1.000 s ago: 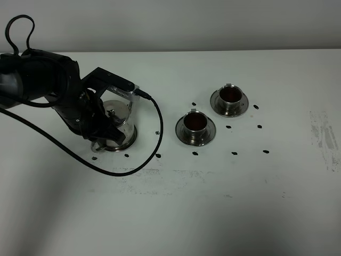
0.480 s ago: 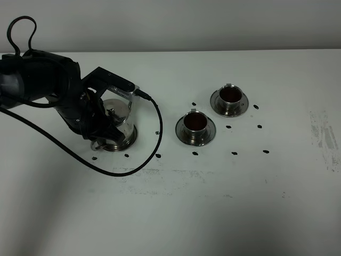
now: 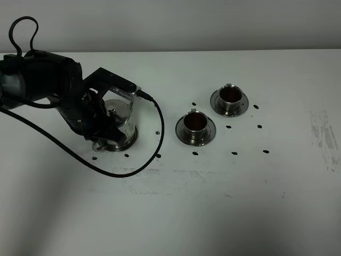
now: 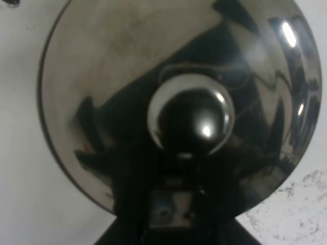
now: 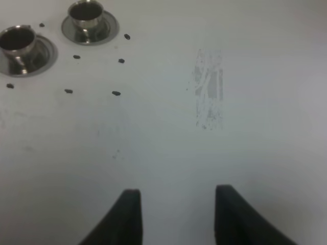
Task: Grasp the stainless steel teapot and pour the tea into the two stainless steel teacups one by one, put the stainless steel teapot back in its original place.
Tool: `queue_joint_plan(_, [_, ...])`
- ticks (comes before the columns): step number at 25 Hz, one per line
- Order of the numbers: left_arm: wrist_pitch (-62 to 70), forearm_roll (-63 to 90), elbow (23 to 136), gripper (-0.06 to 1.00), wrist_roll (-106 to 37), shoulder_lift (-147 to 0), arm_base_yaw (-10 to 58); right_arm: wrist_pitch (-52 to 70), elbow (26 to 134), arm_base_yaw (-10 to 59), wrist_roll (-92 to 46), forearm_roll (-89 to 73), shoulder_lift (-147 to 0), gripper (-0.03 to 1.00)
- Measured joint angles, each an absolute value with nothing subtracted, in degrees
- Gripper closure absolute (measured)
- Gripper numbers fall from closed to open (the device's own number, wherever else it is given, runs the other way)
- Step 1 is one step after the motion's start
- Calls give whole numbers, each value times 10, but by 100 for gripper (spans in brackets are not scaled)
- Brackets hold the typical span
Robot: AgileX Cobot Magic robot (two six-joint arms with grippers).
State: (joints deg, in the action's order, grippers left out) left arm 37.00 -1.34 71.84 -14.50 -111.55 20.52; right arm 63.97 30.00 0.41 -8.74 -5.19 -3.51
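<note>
The stainless steel teapot (image 3: 121,124) stands at the left of the table on its shallow round tray (image 3: 129,142). My left gripper (image 3: 103,136) sits low at the pot's near-left side, by the ring handle, and seems shut on it; the fingers are hidden. In the left wrist view the domed lid and its knob (image 4: 191,115) fill the picture. The two stainless steel teacups (image 3: 195,122) (image 3: 230,96) stand on saucers at the middle, both holding dark reddish tea. They also show in the right wrist view (image 5: 15,41) (image 5: 86,13). My right gripper (image 5: 179,217) is open and empty above bare table.
A black cable (image 3: 154,133) loops from the left arm across the table in front of the teapot. Small black marks (image 3: 233,153) dot the table around the cups. A scuffed grey patch (image 3: 325,133) lies at the far right, also seen in the right wrist view (image 5: 208,89).
The left arm has barely moved, and the teapot looks the same on its tray. The cups and the right gripper have not moved.
</note>
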Motion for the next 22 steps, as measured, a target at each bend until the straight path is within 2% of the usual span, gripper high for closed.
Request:
queue_joint_plan(3, [375, -10, 718, 75, -157, -1115, 205, 640, 300, 4, -87, -52, -35, 64])
queue_joint_plan(9, [379, -8, 718, 55, -160, -1115, 205, 640, 300, 4, -87, -52, -35, 64])
queue_joint_plan(12, [379, -7, 718, 49, -160, -1115, 205, 640, 300, 4, -87, -52, -35, 64])
queue_joint_plan(22, [402, 4, 718, 47, -161, -1057, 210, 640, 300, 4, -87, -52, -35, 64])
